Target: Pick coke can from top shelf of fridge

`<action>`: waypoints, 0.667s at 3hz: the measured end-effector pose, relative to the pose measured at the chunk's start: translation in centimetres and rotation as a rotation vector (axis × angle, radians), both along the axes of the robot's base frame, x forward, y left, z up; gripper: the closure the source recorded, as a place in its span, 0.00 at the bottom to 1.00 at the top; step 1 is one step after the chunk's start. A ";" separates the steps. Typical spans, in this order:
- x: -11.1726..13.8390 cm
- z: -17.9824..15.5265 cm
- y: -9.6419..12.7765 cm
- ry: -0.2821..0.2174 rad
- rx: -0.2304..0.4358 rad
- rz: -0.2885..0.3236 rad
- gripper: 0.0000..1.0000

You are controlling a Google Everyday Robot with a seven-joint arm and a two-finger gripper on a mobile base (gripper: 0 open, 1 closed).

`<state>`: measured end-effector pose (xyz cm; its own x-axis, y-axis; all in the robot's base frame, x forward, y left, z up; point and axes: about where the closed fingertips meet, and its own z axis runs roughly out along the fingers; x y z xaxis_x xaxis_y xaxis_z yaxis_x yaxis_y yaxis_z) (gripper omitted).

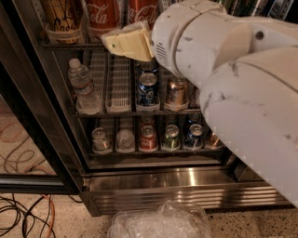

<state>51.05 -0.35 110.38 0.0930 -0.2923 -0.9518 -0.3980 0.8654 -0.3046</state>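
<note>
Gripper [117, 42] hangs at the front edge of the top shelf [65, 45] of the fridge [153, 179], low in front of the coke can [101, 16]; it holds nothing, though whether it is open, I cannot tell; a second red can [143, 10] stands just right of the coke can, a tan can [60, 18] left; the white arm [242, 93] fills the right.
</note>
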 end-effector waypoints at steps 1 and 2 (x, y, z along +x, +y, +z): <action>0.2 0.1 -1.2 -0.021 0.058 -0.019 0.00; 0.3 0.1 -1.1 -0.021 0.059 -0.017 0.00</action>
